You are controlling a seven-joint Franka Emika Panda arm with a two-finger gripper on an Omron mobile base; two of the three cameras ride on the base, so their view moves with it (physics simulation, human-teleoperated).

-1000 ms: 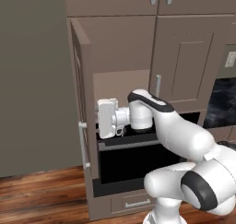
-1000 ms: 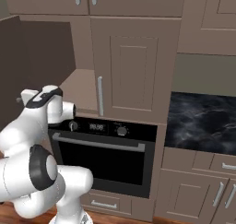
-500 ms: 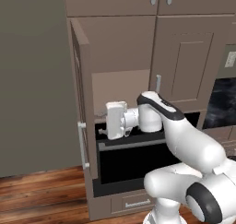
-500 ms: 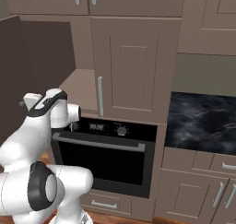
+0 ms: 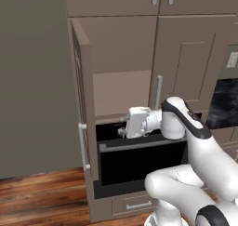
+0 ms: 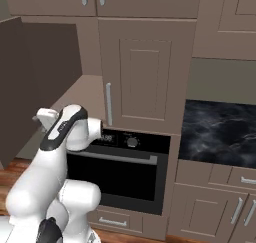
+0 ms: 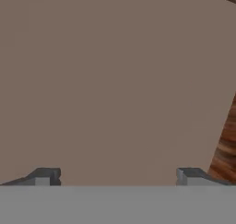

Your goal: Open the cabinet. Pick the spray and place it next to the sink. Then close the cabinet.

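Grey-brown shaker panels cover the tall two-door cabinet [image 5: 186,62], the largest thing in the scene. Its left door [image 5: 83,104] stands swung out toward the camera in the left base view, edge-on, with a long vertical silver bar handle [image 5: 83,146] on its outer face; its right door [image 6: 142,82] is shut. The opened side shows a plain tan interior [image 5: 122,92], and no spray bottle can be made out on the visible part of that shelf. Below the cabinet sits a black built-in oven [image 6: 125,172] with a silver bar across its front. To the right lies a dark marbled counter surface [image 6: 220,137], and brown wood flooring [image 5: 42,197] runs along the bottom left.

White with dark joints, the robot arm [image 5: 186,127] rises from the base, bends at the elbow and reaches out level to the left, in front of the oven's top edge and just under the open compartment. The wrist points toward the inner face of the open door.

The two-finger gripper [image 7: 117,174] has its jaws spread wide, with nothing between them. In the hand view the dark fingertips [image 7: 44,176] face a flat grey-brown panel, with a sliver of wood floor at the right edge.
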